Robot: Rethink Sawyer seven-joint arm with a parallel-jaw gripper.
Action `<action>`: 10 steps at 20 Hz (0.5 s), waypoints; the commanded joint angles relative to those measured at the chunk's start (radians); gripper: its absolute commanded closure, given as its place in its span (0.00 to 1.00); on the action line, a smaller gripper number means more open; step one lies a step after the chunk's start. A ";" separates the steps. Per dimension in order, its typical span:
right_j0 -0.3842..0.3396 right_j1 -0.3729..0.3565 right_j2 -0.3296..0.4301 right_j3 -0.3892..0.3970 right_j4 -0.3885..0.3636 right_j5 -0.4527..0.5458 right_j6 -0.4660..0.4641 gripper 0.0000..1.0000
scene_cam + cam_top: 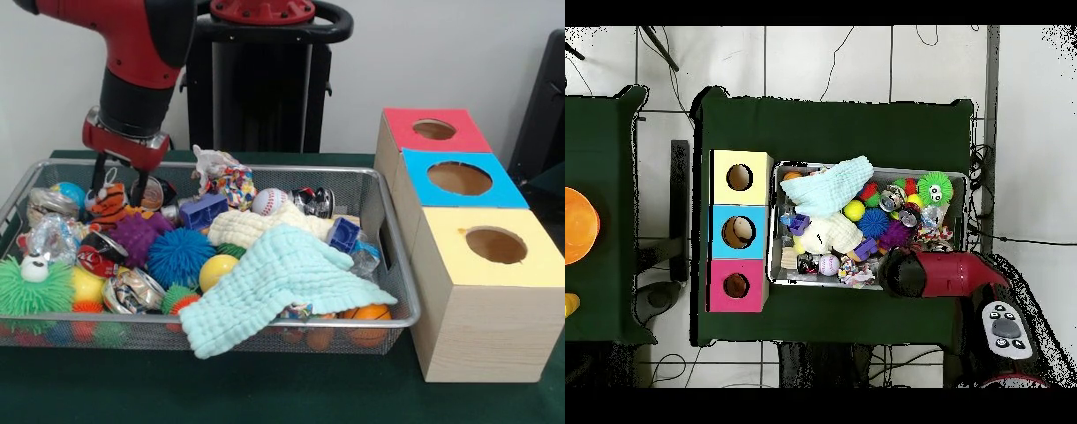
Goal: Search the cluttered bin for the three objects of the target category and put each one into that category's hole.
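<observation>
Pincer [121, 183], fingers spread and empty, poised over soft tiger toy [109, 205] at far corner of bin [265, 325]; light, squashy, probably best gripped across its body.

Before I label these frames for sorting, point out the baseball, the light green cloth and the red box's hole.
baseball [269, 200], front view, on its white face.
light green cloth [278, 283], front view, on its middle fold.
hole [433, 129], front view, at the opening's centre.
</observation>
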 commanded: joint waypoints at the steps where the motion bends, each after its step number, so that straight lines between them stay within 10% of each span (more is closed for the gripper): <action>1: -0.063 0.039 0.040 0.059 0.036 -0.033 0.085 0.00; 10: -0.061 0.039 0.043 0.045 0.043 0.006 0.083 0.00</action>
